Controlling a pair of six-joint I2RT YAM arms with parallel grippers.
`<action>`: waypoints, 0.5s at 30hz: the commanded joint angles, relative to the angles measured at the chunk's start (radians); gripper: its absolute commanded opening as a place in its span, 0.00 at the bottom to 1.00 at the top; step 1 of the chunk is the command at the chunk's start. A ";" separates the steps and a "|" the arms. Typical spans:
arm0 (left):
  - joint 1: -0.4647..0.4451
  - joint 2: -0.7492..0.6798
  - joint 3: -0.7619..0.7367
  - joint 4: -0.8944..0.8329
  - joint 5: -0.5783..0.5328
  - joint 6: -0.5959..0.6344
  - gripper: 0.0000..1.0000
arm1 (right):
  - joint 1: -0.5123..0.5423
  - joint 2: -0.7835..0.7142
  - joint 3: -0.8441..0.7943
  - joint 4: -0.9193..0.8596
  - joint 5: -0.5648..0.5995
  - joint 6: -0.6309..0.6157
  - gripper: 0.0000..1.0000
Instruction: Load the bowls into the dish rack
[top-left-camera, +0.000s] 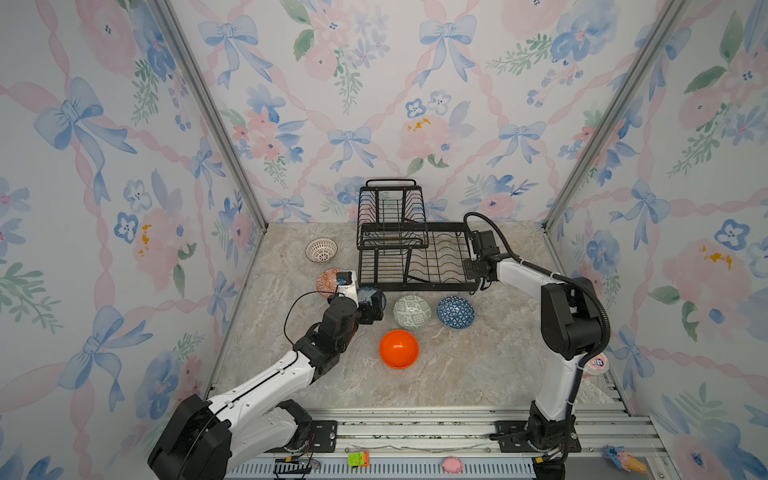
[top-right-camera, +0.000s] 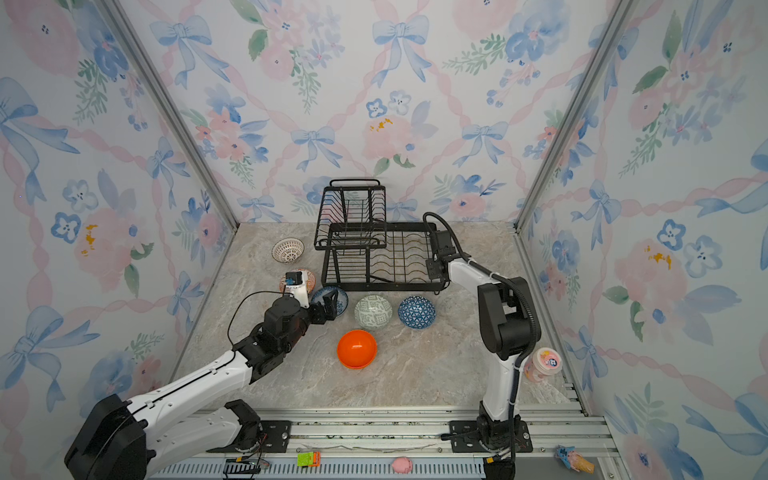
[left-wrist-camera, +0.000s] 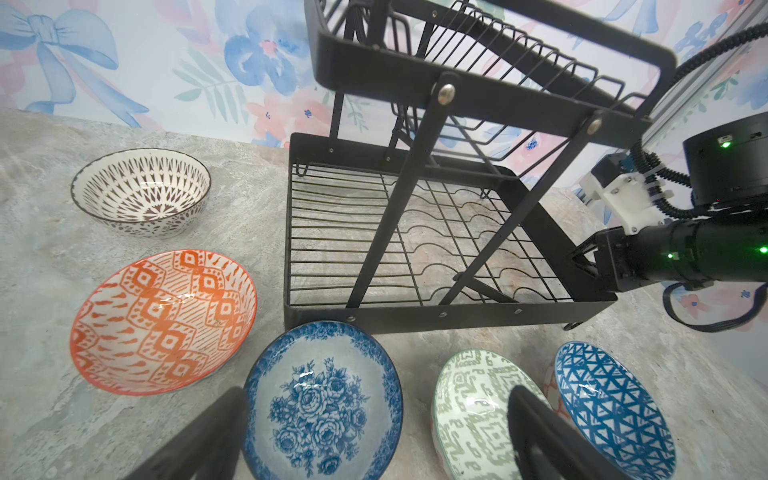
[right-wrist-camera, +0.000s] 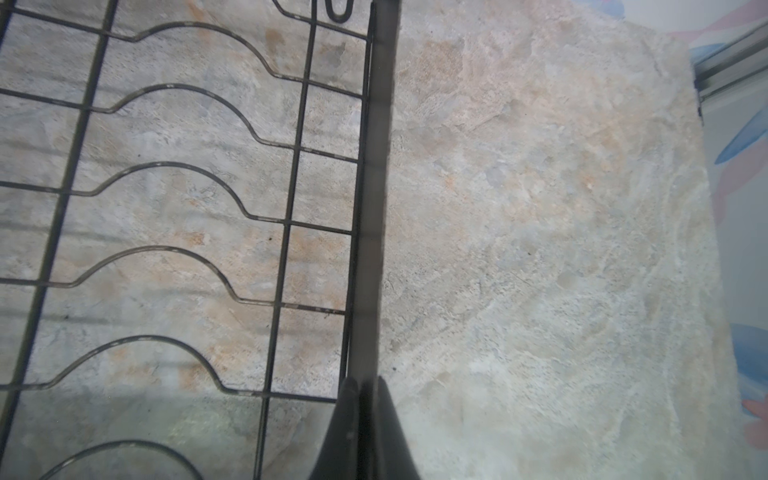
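Backdrop: floral bow-print walls around a marbled grey-beige table.
Left end effector: jaws spread wide, gripping nothing; it hangs low over the blue-and-white bowl.
Right end effector: pinched shut on the flat side bar of the dish rack, at the end of the lower tray farthest from the left end effector.
Blue-and-white bowl: directly under the left end effector, upright on the table, just beside the rack's front corner.
Red-orange bowl: just beside the left end effector, on the side away from the right one.
White lattice bowl: beyond the red-orange bowl, farther from the left end effector, toward the back wall.
Grey-green bowl and dark blue bowl: side by side between the two end effectors, upright with their mouths up.
Orange bowl: behind the left end effector's fingertips, toward the arm bases, apart from the rest.
Rack: every bowl sits on the table outside it.
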 joint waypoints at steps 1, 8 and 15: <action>0.007 -0.016 -0.018 -0.035 -0.012 -0.030 0.98 | -0.008 0.005 0.021 -0.115 0.018 -0.023 0.08; 0.008 -0.011 0.003 -0.128 -0.029 -0.067 0.98 | -0.027 -0.038 0.009 -0.145 0.018 0.060 0.12; 0.023 -0.020 0.008 -0.208 -0.038 -0.107 0.98 | -0.066 -0.120 -0.060 -0.134 -0.002 0.147 0.31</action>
